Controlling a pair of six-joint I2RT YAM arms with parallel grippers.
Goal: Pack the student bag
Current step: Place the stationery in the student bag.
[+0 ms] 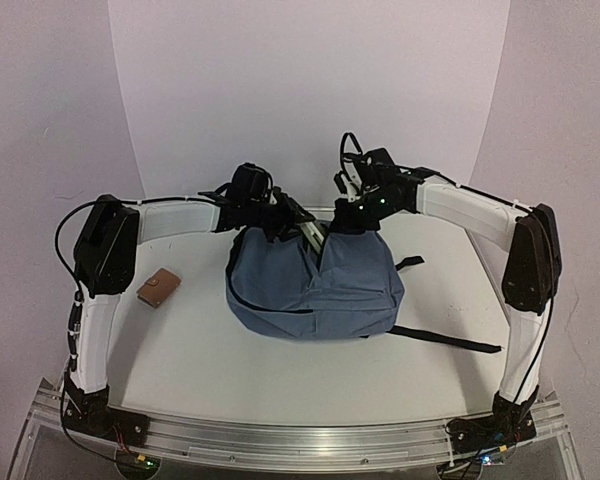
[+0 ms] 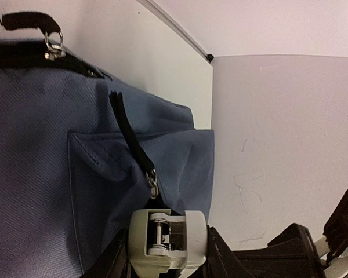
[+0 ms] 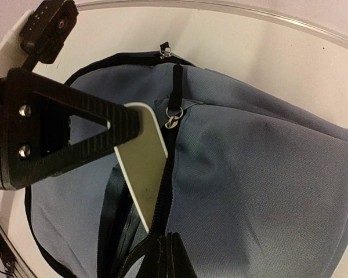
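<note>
The student bag (image 1: pixel 315 285) is a slate-blue backpack lying in the middle of the table. My left gripper (image 1: pixel 285 222) hovers at its far edge, its jaws around a white oblong object (image 1: pixel 315 236). In the left wrist view that white object (image 2: pixel 168 240) sits between the dark jaws, just below a zipper pull (image 2: pixel 152 184). The right wrist view shows the white object (image 3: pixel 142 165) slanting down into the bag's zipper opening (image 3: pixel 162 202). My right gripper (image 3: pixel 173 258) is shut on the bag's black zipper edge beside that opening, holding it up.
A small brown wallet (image 1: pixel 158 288) lies on the table left of the bag. A black strap (image 1: pixel 450 342) trails from the bag toward the right front. The table's far edge (image 2: pixel 180 32) and the white backdrop run close behind the bag.
</note>
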